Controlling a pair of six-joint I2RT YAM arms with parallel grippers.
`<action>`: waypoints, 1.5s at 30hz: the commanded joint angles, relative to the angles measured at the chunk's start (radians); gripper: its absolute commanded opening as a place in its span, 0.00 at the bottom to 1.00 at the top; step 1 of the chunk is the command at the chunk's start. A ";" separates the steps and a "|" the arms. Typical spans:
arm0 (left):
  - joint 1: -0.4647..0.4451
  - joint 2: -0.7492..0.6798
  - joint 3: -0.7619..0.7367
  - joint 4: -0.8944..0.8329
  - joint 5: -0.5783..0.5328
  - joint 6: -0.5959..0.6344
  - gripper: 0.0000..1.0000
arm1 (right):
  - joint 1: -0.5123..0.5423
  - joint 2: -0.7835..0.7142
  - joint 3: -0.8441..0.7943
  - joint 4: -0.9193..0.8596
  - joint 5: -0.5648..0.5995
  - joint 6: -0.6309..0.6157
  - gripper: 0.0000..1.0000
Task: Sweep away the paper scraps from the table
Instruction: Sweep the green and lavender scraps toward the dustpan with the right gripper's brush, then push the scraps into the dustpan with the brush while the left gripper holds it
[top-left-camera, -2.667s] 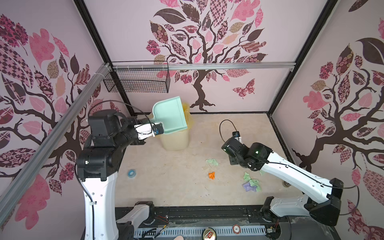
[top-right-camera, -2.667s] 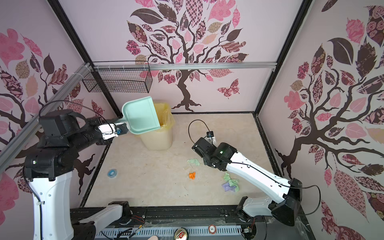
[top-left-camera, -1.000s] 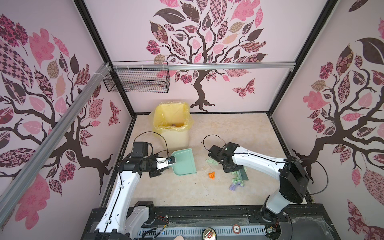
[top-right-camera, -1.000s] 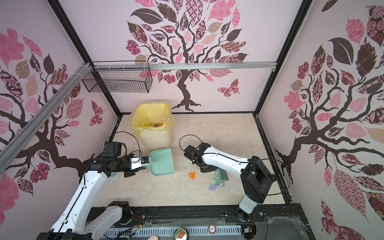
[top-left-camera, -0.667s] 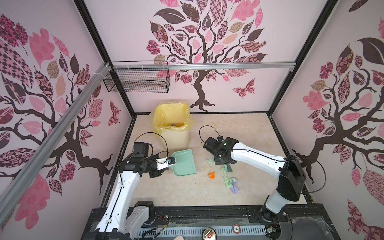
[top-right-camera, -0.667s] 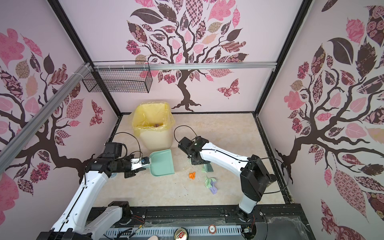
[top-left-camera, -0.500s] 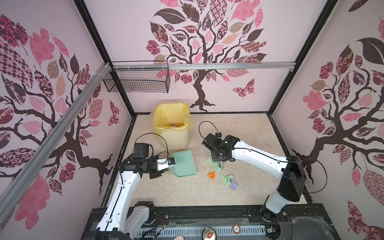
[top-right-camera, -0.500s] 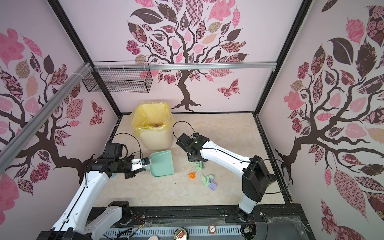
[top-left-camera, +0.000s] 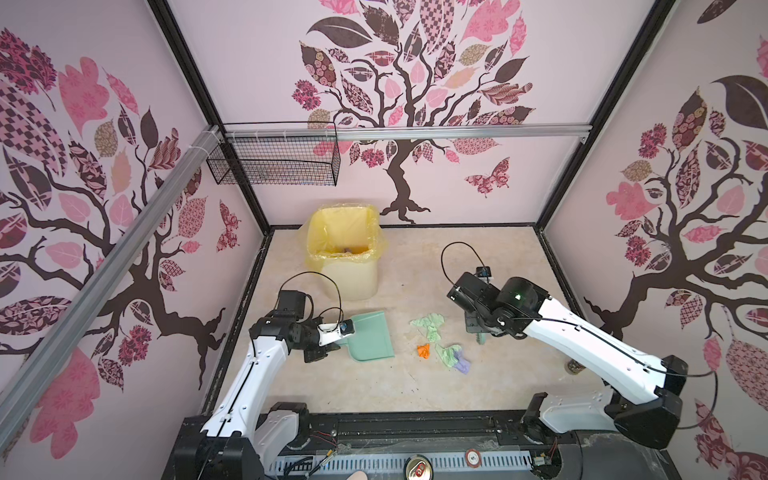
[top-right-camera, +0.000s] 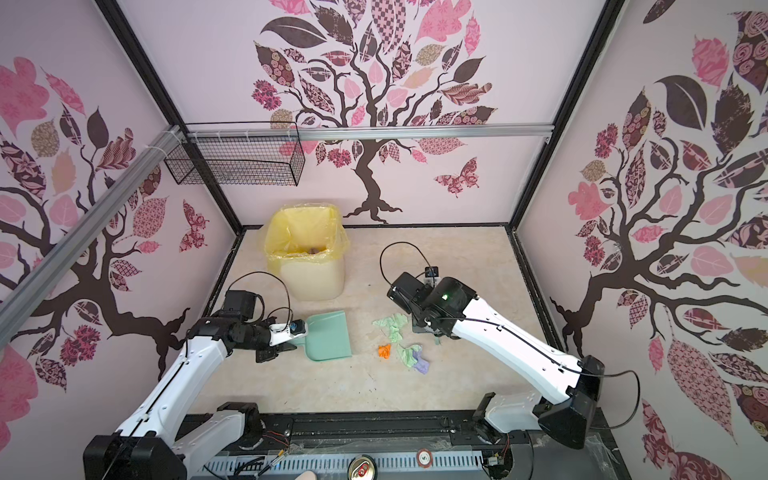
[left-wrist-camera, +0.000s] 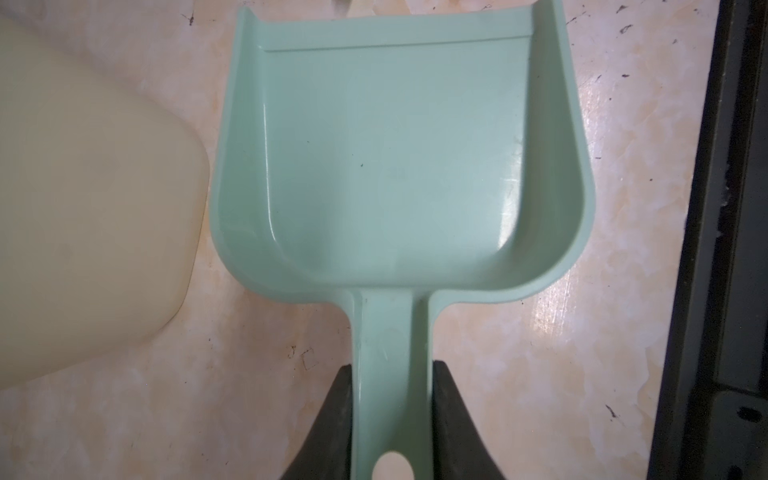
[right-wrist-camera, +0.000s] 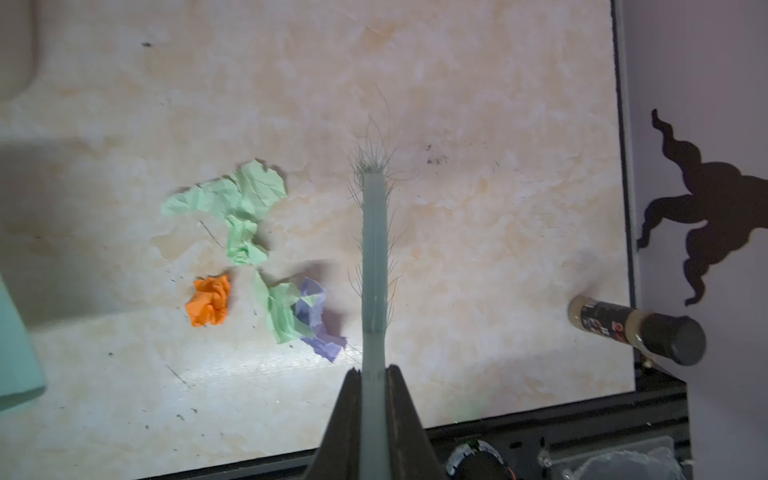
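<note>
Well, the left claw (left-wrist-camera: 390, 374) had pinched shut on the thin handle of the teal dustpan (left-wrist-camera: 395, 166), with one black finger on each side of it. In both top views the dustpan (top-left-camera: 370, 340) sat low over the table (top-left-camera: 415, 386), and its wide open mouth faced away from the left claw (top-left-camera: 338, 330).

The paper scraps (top-left-camera: 428, 324) lay on the table just past the dustpan's mouth, close but not touching it. A big pale green scrap (right-wrist-camera: 241, 199) was nearest the mouth. A small orange scrap (right-wrist-camera: 208, 301) lay alone a little off the dustpan's front corner. Another green scrap (right-wrist-camera: 282, 311) and a lilac scrap (right-wrist-camera: 316, 316) lay bunched up together, the farthest from the dustpan. None of the scraps were in the dustpan.

The right claw (right-wrist-camera: 374, 374) was squeezed tight on the handle of the teal brush (right-wrist-camera: 374, 257). The brush was on the far side of the scraps from the dustpan, so the scraps lay between the two. The lilac scrap was just beside the brush, but I could not tell if they touched.

A pale bin (top-left-camera: 349, 266) with a yellow bag stood right behind the dustpan. A small bottle (right-wrist-camera: 636, 328) lay far from the dustpan, past the brush, at the table's edge.
</note>
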 joint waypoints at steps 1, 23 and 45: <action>-0.048 0.008 -0.043 0.062 -0.033 -0.031 0.00 | 0.018 -0.032 -0.083 -0.099 -0.006 0.068 0.00; -0.229 0.292 -0.068 0.362 -0.177 -0.173 0.00 | 0.117 0.133 -0.162 0.193 -0.088 0.067 0.00; -0.377 0.415 0.017 0.413 -0.239 -0.235 0.00 | 0.136 0.291 0.031 0.246 -0.083 -0.013 0.00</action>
